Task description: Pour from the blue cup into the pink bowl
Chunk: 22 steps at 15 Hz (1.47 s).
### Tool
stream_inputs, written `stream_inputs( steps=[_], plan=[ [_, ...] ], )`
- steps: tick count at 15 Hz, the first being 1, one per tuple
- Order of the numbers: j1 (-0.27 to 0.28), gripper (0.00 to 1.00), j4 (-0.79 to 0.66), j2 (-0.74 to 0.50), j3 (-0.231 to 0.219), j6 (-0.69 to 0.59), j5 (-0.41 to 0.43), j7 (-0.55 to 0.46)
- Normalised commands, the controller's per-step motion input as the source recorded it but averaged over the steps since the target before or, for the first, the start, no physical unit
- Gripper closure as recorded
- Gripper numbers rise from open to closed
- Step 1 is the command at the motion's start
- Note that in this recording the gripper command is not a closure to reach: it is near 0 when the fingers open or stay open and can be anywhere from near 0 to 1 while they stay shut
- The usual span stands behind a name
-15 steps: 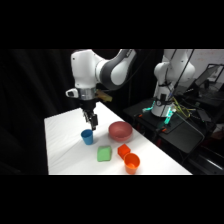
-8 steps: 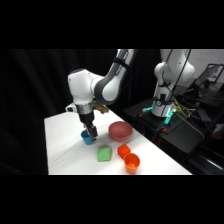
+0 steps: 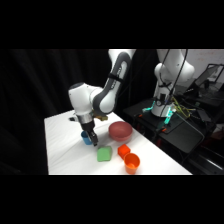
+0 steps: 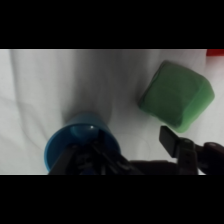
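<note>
White counter [image 3: 65, 150] holds the blue cup [image 4: 80, 145], upright under my end effector [image 4: 132, 150], near a green square [image 4: 176, 96]. Its fingers look spread around the rim. The cup seems light, stiff and slippery, so I'd pinch its wall.

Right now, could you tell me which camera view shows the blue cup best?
The wrist view: the blue cup fills the lower left, its open rim and inside visible beside the green square, though the tool's linkage covers its near edge. The side view shows only part of the cup, behind the tool.
</note>
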Motion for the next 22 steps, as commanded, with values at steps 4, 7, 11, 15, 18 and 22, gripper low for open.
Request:
stream_inputs(
  steps=[4, 7, 11, 15, 18, 22],
  plan=[
    [0.034, 1.00, 0.07, 0.01, -0.046, 0.03, -0.146, -0.02],
    [0.082, 0.28, 0.00, -0.05, -0.084, 0.05, -0.180, 0.03],
    [0.132, 0.24, -0.10, -0.12, -0.116, 0.03, -0.199, 0.10],
    [0.131, 0.28, -0.34, -0.52, -0.153, -0.16, -0.206, 0.15],
    [0.055, 0.28, -0.47, -0.80, -0.084, -0.31, -0.116, 0.11],
    [0.021, 0.28, -0.44, -0.70, 0.010, -0.29, 0.034, 0.06]
  ],
)
